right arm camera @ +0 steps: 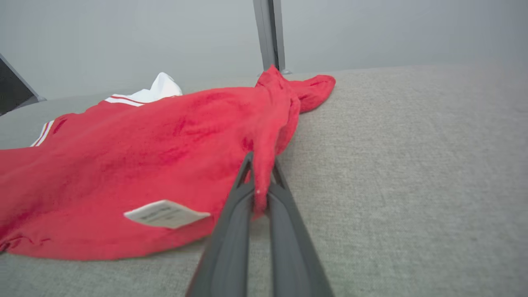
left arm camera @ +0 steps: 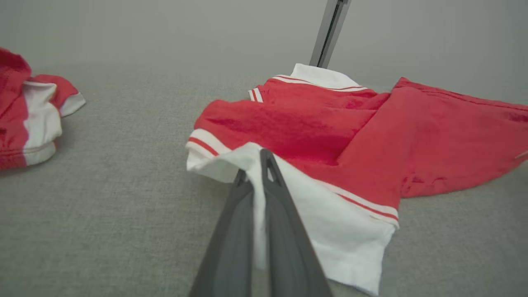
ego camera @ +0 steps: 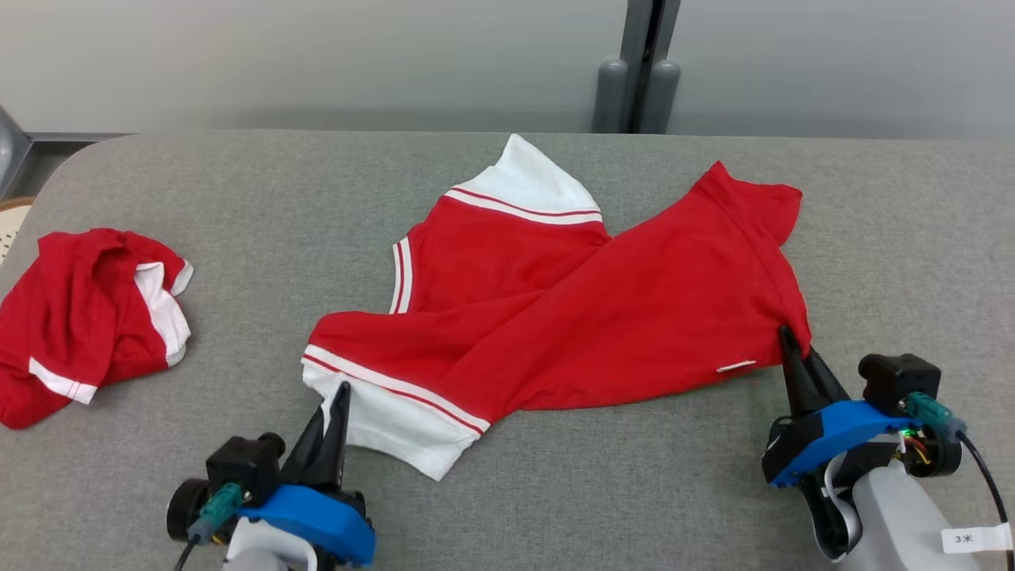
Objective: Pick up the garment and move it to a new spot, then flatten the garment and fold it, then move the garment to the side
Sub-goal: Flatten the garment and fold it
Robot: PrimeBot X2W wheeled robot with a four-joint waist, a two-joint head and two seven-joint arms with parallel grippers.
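At centre frame on the grey worktop point(ego camera: 238, 198) we pinch the red garment point(ego camera: 603, 317), left hand point(ego camera: 339, 392) on its white hem, right hand point(ego camera: 787, 337) on red edge; next, judged, a joint lift for relocation.

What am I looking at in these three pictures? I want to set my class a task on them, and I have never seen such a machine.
This is a two-armed robot at a grey fabric-covered table. One picture comes from a camera on its head, looking down; the other two from cameras on its wrists, looking along each end effector's dark fingers. A crumpled red garment with white trim lies in the middle. The left end effector is shut on its white sleeve edge; the right end effector is shut on a red edge. A second bunched red and white garment lies at the left.
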